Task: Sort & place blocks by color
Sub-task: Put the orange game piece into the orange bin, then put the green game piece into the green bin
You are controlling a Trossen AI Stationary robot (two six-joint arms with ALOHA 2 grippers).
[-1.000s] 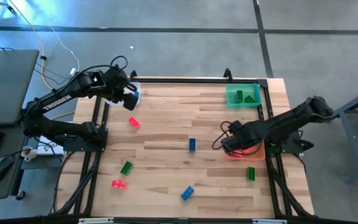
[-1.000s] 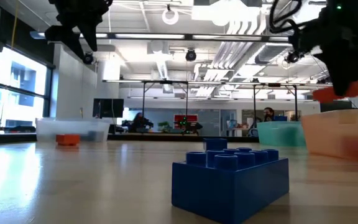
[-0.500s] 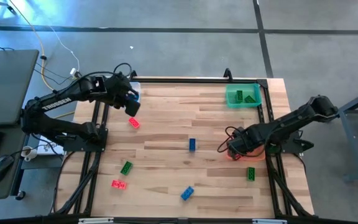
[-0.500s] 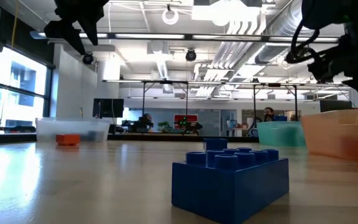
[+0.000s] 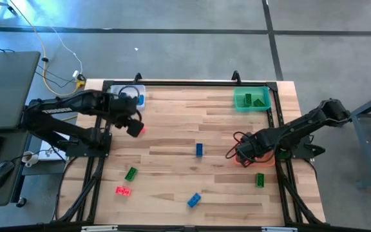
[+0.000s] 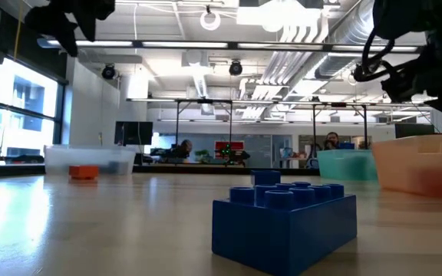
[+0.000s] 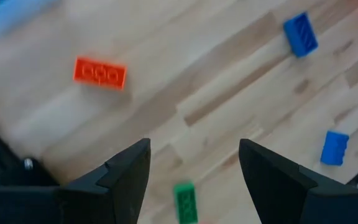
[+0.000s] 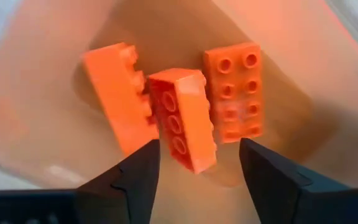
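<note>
The worktop [image 5: 172, 129] carries colour-matched bins so each brick has a home: the orange bin [image 5: 267, 159] mid-right, the green bin [image 5: 240, 103] upper right. The right tool [image 8: 197, 180] hangs over the orange bin, fingers apart and empty, three orange blocks [image 8: 179, 118] lying beneath. The left tool [image 7: 191, 180], fingers apart, hovers upper left above scattered blocks.

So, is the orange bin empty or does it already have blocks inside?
Not empty. The right wrist view shows three orange blocks inside the orange bin, with the right gripper open above them.
</note>
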